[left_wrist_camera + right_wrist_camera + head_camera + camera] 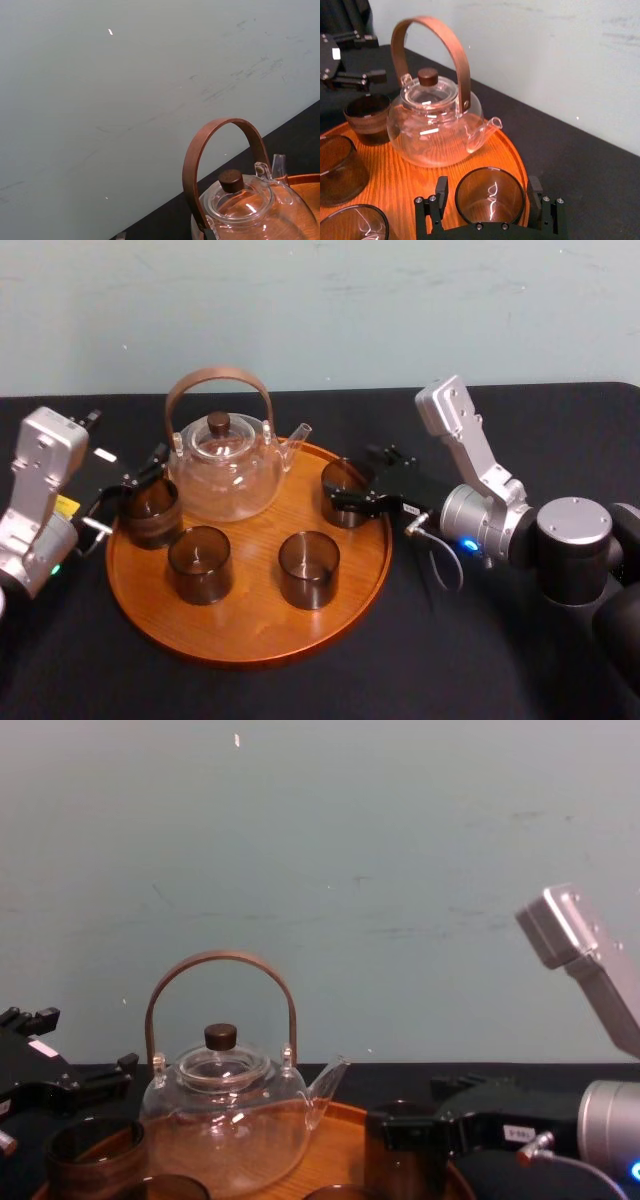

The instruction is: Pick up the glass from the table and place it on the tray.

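Observation:
The round wooden tray [250,635] lies on the black table [480,660] and carries a glass teapot [222,465] and several smoky glasses. One glass [343,492] [490,196] stands on the tray near its right rim. My right gripper [352,480] [488,187] is open, and its fingers [441,188] straddle this glass with a small gap on each side. My left gripper [140,480] [375,57] is open at the tray's left edge, just behind a darker banded glass [150,512] [367,117].
Two more glasses [200,562] [308,568] stand at the front of the tray. The teapot's tall brown handle [218,380] [220,150] rises between the two grippers. Bare black tabletop stretches in front of the tray and to its right. A pale wall stands behind.

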You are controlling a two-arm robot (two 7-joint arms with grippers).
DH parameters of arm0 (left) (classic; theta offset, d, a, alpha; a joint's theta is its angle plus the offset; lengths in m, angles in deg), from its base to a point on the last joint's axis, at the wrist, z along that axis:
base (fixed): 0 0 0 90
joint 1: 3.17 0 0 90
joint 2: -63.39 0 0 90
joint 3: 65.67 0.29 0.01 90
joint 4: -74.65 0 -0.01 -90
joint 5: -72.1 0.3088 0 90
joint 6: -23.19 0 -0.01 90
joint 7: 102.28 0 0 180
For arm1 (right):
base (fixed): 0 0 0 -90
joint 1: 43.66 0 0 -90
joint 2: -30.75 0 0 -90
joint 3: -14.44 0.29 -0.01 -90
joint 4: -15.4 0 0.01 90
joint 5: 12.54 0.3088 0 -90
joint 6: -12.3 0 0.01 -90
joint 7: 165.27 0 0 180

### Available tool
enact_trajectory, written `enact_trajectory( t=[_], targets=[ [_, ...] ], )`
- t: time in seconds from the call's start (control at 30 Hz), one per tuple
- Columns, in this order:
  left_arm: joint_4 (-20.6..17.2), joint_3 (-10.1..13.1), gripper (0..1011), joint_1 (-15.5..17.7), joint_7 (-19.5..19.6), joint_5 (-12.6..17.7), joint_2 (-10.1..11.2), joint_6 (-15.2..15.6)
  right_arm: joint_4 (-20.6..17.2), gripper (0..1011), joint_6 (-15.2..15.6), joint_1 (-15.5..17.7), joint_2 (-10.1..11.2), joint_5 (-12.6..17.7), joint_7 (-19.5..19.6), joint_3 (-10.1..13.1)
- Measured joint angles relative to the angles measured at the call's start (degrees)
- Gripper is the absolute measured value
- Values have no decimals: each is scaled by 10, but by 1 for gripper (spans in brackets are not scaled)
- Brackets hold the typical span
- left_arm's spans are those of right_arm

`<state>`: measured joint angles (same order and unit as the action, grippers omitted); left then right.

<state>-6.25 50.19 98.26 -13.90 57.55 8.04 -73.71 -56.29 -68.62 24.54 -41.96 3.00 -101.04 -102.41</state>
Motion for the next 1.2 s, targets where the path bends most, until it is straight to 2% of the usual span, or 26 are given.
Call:
enact_trajectory(
  t=[0.13, 0.37, 0.47, 0.5, 0.67, 0.9, 1.2],
  targets=[
    [0, 0, 1001, 0, 0, 0, 0, 0, -15, 1002, -8, 7, 6, 5, 0, 5],
    [0, 0, 1001, 0, 0, 0, 0, 0, -69, 1002, -26, 31, 27, 19, -7, 19],
    [0, 0, 1001, 0, 0, 0, 0, 0, -101, 1002, -36, 50, 44, 32, -11, 31],
    [0, 0, 1001, 0, 0, 0, 0, 0, -101, 1002, -36, 50, 44, 32, -11, 31],
    [0, 0, 1001, 0, 0, 0, 0, 0, -132, 1002, -53, 81, 72, 50, -7, 55],
    [0, 0, 1001, 0, 0, 0, 0, 0, -139, 1002, -70, 111, 95, 64, 11, 90],
    [0, 0, 1001, 0, 0, 0, 0, 0, -129, 1002, -90, 137, 104, 63, 31, 119]
  ],
)
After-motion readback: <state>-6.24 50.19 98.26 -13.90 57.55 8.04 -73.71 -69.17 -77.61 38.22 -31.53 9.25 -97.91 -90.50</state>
